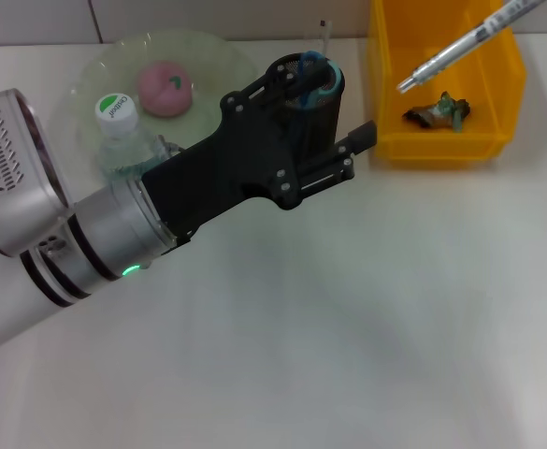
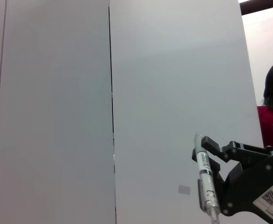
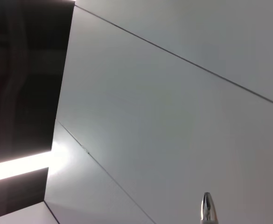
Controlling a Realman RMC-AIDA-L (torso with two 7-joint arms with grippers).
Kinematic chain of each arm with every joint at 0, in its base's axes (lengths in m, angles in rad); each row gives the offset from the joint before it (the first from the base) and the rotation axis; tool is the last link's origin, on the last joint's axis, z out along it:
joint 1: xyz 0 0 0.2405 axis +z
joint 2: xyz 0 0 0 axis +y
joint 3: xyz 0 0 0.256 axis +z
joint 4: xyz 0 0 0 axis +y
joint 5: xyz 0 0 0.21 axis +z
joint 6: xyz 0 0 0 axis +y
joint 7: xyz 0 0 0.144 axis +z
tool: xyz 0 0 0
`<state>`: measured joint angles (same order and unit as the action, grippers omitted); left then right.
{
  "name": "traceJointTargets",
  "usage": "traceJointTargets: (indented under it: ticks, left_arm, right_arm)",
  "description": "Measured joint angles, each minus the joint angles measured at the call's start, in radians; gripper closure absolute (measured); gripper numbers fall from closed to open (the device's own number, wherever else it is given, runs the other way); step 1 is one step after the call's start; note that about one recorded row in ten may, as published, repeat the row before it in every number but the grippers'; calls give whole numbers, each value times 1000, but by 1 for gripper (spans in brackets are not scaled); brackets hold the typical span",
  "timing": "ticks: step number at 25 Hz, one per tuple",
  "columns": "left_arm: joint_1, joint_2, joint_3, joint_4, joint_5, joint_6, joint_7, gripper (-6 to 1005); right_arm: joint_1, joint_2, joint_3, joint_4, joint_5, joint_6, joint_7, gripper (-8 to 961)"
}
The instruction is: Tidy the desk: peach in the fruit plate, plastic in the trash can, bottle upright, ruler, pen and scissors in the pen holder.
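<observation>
**Pen in the air over the yellow bin, left arm across the holder**

I'm looking at the far half of the surface (image 1: pixel 348 309) now. Far left, the clear fruit plate (image 1: pixel 219 58) has the pink peach (image 1: pixel 165 88) sitting in it, and the bottle (image 1: pixel 119 131) stands upright at the plate's near rim, white cap facing up at me. Far right, the yellow trash can (image 1: pixel 446 148) holds a crumpled bit of plastic (image 1: pixel 439 111) on its floor. Between them stands the black pen holder (image 1: pixel 322 105), something blue poking from its mouth; I can't make out what else is inside.

The pen (image 1: pixel 460 42) hangs above the trash can, well clear of the surface, long axis running diagonally, silver tip pointing down toward the holder, barrel rising off toward the far right corner. The right gripper (image 2: pixel 206 161) shows in the left wrist view with its fingers (image 2: pixel 211 144) closed on the pen's barrel.

My left gripper (image 1: pixel 352 154) lies stretched across the middle, right beside the holder; its fingers are spread wide, with nothing in them.
</observation>
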<state>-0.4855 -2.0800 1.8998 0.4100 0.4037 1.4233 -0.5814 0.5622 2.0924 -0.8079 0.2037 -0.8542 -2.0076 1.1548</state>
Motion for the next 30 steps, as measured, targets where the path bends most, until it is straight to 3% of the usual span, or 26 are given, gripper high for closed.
traceJointTargets:
  ticks: [1, 6, 30]
  left_arm:
    - [3, 0, 13, 16, -12, -13, 2, 224]
    - [9, 0, 45, 55, -43, -38, 2, 225]
    - [11, 0, 204, 128, -200, -82, 45, 334]
  right_arm:
    - [4, 0, 57, 7, -68, 5, -12, 832]
    - [12, 0, 129, 22, -149, 11, -35, 832]
    - [49, 0, 143, 49, -200, 39, -44, 833]
